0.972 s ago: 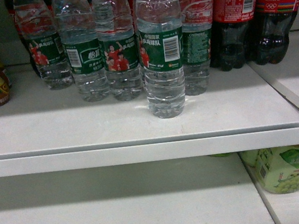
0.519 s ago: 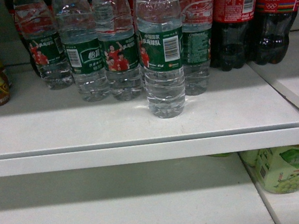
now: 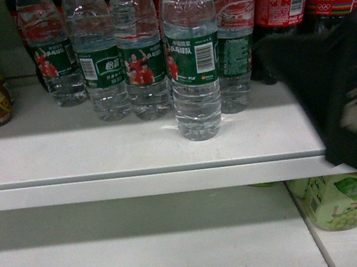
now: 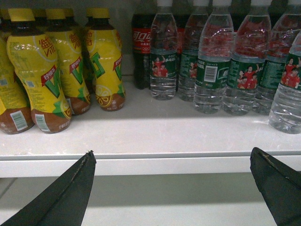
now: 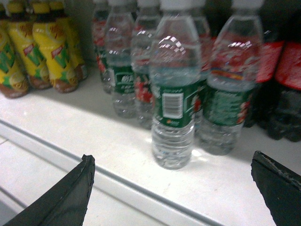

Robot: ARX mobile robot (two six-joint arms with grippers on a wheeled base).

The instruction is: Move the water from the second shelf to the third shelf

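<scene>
Since the earlier frame, black right gripper swung in, jaws spread, toward the front clear ribbed green-labelled water bottle, still ungrasped on its white shelf.

This is a shop aisle. White metal shelves carry rows of identical drinks: water bottles, cola bottles and yellow juice bottles, labels and barcodes facing out.
</scene>
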